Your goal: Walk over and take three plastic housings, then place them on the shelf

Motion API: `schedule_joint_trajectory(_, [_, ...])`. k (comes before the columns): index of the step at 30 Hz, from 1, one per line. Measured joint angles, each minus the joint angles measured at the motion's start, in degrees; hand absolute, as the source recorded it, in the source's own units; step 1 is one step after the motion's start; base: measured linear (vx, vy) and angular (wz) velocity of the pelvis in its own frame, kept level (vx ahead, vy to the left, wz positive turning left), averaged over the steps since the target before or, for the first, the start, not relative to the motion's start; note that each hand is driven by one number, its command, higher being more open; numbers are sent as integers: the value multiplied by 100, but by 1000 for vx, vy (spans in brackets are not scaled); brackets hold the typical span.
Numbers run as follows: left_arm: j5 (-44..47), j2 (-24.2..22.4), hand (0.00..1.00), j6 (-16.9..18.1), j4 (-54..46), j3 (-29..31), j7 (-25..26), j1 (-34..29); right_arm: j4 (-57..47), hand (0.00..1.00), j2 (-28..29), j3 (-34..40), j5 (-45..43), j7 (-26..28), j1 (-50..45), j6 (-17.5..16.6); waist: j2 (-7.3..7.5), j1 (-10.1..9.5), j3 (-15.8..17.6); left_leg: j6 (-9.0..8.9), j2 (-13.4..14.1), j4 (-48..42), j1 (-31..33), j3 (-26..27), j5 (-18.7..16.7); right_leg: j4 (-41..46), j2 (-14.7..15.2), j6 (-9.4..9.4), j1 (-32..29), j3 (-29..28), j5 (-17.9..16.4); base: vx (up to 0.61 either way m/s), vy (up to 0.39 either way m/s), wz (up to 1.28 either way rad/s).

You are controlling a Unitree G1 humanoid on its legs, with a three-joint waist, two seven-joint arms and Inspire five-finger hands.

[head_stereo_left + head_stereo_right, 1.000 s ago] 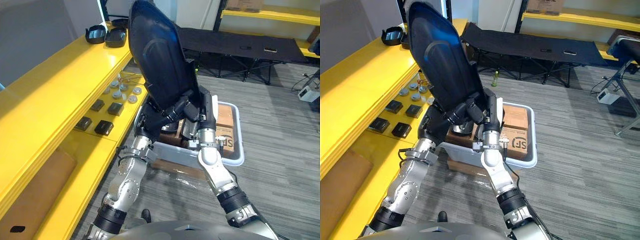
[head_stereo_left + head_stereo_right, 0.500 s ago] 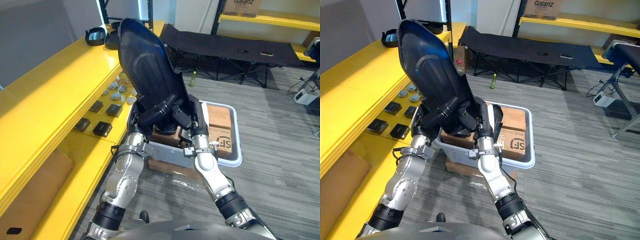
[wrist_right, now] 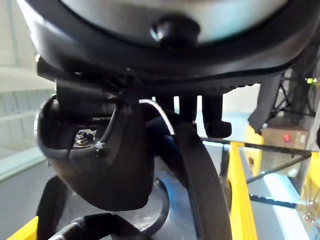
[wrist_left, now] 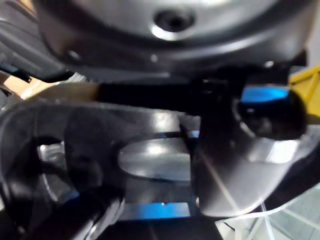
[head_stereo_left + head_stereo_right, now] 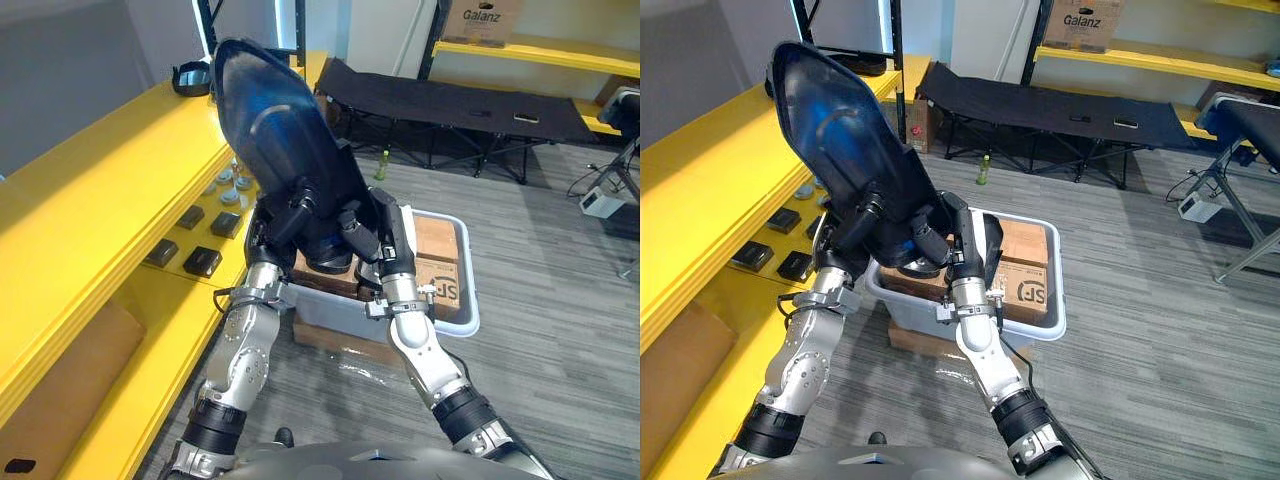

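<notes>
A large black plastic housing (image 5: 275,115) is held up in front of me, its wide glossy face leaning toward the yellow shelf (image 5: 110,170) on my left. My left hand (image 5: 298,205) grips its lower left part with fingers curled onto the face. My right hand (image 5: 378,235) is shut on the lower right edge, where its fingers (image 3: 215,120) hook over the rim. The same housing (image 4: 150,165) shows close up in the left wrist view. Two more dark housings (image 5: 190,77) lie at the far end of the shelf top.
A lower shelf level holds small black blocks (image 5: 200,260) and white round parts (image 5: 232,180). A white bin (image 5: 462,310) with cardboard boxes stands on the floor below my hands. A black folding cot (image 5: 450,100) stands further back, with grey floor to the right.
The housing has swung left and leaned toward the shelf, with its bottom end now showing below both hands. My left hand's fingers have curled onto it. The view has also shifted.
</notes>
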State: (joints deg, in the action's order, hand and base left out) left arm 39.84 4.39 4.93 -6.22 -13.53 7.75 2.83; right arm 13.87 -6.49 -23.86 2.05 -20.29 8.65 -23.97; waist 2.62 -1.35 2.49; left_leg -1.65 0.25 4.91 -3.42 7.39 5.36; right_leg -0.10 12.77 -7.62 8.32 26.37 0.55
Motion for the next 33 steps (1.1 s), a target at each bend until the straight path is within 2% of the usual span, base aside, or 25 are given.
schedule_joint_trajectory(5, [50,-6,0,115,82,-32,28,0,-4,0,3,-38,-25,-4,-21,-17,17,-4,-12,2,-8,-1,3,-1,2,3,8,0,-3,0,0,0,0,0])
schedule_joint_trajectory(6, [49,-6,0,139,91,-40,28,0,-5,100,5,-37,-24,-4,-19,-17,18,-1,-12,2,-8,-1,3,-1,2,3,8,0,-3,-1,0,0,0,0])
schedule_joint_trajectory(11, [7,-8,0,251,129,-6,44,0,-25,100,9,-95,-19,142,-23,-127,17,22,-12,3,-1,-2,2,-1,2,2,3,0,-12,-12,0,0,0,0])
schedule_joint_trajectory(16, [-26,-9,0,257,128,21,110,0,-26,100,26,-36,202,80,-22,-138,18,4,-12,3,-3,-4,4,1,2,2,4,0,-11,-9,0,0,0,0])
schedule_joint_trajectory(18, [-302,-30,0,266,126,23,239,0,-30,100,36,-30,204,26,-22,-113,18,6,-12,2,-2,-4,4,2,2,2,3,0,-11,-9,0,0,0,0])
schedule_joint_trajectory(24, [-2137,-239,0,510,101,196,1137,-6,-504,100,199,274,131,-315,-276,112,17,8,-11,-3,11,-3,11,13,-4,-2,-7,6,-23,-18,-4,0,0,0])
schedule_joint_trajectory(29, [-3945,-291,0,530,-277,930,2236,-155,-1073,100,348,1089,-303,-572,-671,118,17,45,-9,-46,38,-3,11,59,-43,-38,-33,14,-43,-70,-9,0,0,-6])
schedule_joint_trajectory(33, [-4764,-314,0,529,-743,1292,2540,-292,-1185,100,360,1441,-318,-652,-979,355,14,84,-7,-54,43,-3,40,88,-67,-107,-54,9,-51,-93,-5,0,0,-1])
